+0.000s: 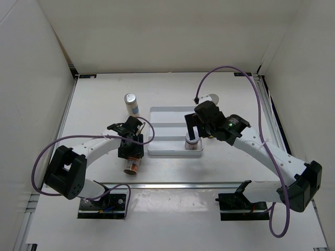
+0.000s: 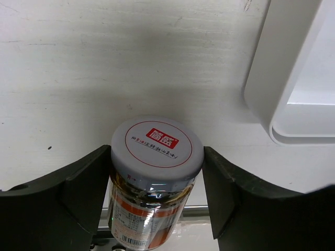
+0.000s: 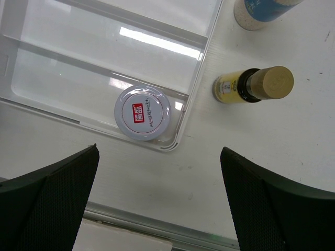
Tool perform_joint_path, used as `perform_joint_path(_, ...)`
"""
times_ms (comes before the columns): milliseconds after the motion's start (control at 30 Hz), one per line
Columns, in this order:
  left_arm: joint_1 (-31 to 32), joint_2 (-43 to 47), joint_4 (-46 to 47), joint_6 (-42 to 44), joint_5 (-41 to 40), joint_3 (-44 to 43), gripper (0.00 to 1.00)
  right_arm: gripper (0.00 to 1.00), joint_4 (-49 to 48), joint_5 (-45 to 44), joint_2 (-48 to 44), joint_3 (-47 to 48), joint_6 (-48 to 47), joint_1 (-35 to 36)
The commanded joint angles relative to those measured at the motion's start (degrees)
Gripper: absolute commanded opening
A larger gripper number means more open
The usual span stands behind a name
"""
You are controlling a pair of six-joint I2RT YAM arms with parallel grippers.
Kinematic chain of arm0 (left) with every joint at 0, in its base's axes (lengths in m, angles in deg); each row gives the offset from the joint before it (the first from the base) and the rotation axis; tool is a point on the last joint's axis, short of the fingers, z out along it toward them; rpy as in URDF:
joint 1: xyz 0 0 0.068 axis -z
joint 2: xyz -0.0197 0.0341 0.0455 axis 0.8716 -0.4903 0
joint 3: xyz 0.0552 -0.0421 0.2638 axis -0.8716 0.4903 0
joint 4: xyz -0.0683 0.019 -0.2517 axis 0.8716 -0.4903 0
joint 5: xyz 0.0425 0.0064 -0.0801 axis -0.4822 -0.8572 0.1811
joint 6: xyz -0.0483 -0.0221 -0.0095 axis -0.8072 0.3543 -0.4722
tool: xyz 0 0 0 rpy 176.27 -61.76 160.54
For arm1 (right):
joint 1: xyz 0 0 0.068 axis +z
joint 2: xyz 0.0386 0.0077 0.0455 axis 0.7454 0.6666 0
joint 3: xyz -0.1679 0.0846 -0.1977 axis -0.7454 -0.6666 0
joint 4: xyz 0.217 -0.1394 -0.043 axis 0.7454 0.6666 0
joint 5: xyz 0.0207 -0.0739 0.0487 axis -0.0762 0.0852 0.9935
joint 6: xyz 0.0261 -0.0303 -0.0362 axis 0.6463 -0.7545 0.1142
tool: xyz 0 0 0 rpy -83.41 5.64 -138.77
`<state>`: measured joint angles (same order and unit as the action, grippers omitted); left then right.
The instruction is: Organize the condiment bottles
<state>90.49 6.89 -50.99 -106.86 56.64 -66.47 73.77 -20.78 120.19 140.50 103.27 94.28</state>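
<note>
Counting across 3 views, logged 5 bottles. Recorded jar 1 (image 3: 142, 112) upright in the near right corner compartment of the tray (image 1: 172, 116); judged that item done. Found right gripper (image 3: 159, 157) above it with fingers (image 3: 47, 204) wide apart, touching nothing. Found jar 2 (image 2: 157, 144) outside the tray, near its near left corner, clamped at the lid between the fingers (image 2: 73, 198) of the left gripper (image 2: 157, 157); could not tell whether lifted or resting; judged that item in hand, not yet placed. Listed as left to do: white bottle (image 1: 131, 103) standing left of the tray's far end; yellow bottle (image 3: 251, 85) and 2nd white bottle (image 3: 261, 10) right of the tray. Saw those last 2 from the right wrist; saw them only partly past the right arm (image 1: 261, 151) from the top. Read the red lid marks only from the wrists.
</note>
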Motion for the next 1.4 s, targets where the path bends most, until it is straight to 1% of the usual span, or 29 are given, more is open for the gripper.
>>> perform_joint_path(0, 0.82, 0.15, -0.31, -0.31, 0.54, -1.58, 0.63, 1.0, -0.04, -0.85, -1.13, 0.02, -0.79, -0.38)
perform_joint_path(100, 0.83, 1.02, -0.31, -0.31, 0.54, -2.1, 0.53, 1.0, -0.04, -0.85, -1.13, 0.02, -0.79, -0.38)
perform_joint_path(133, 0.83, 1.03, -0.83, -0.31, 0.54, -2.1, 0.48, 1.0, -0.04, -0.85, -1.13, 0.02, -0.79, -0.38)
perform_joint_path(233, 0.83, 4.28, -0.84, -0.31, -0.17, -2.63, 0.39, 1.0, -0.04, -0.85, -1.13, -0.51, -0.79, -0.38)
perform_joint_path(400, 1.36, 10.77, -1.45, 0.22, -3.59, -4.65, 0.32, 1.0, -0.04, -0.85, -1.65, -0.51, -0.79, -0.38)
perform_joint_path(633, 1.36, 16.58, -1.98, 1.45, -7.37, -5.88, 0.28, 1.0, -0.04, -0.85, -1.65, -1.03, -0.26, -0.38)
perform_joint_path(800, 1.88, 16.51, -0.92, 2.51, -8.52, -4.66, 0.23, 1.0, 0.48, -1.37, -2.18, -1.55, -0.26, -0.38)
perform_joint_path(1000, 1.88, 15.97, 0.13, 2.51, -8.52, -3.6, 0.2, 1.0, 1.01, -1.91, -2.71, -1.56, -0.26, -0.38)
perform_joint_path(1100, 3.02, 15.97, 0.13, 2.51, -8.52, -6.22, 0.17, 1.0, 1.01, -1.91, -2.71, -1.56, -0.26, -0.38)
perform_joint_path(1167, 3.63, 15.36, 0.74, 3.12, -8.52, -7.81, 0.17, 1.0, 1.01, -1.91, -3.23, -2.09, 0.26, -0.38)
perform_joint_path(1233, 5.04, 15.36, 2.49, 5.58, -7.91, -10.01, 0.16, 1.0, 1.01, -1.91, -3.23, -2.09, 0.26, -0.38)
perform_joint_path(1367, 7.24, 12.2, 3.82, 8.12, -7.9, -14.14, 0.15, 1.0, 1.01, -1.91, -3.23, -2.61, 0.26, -0.38)
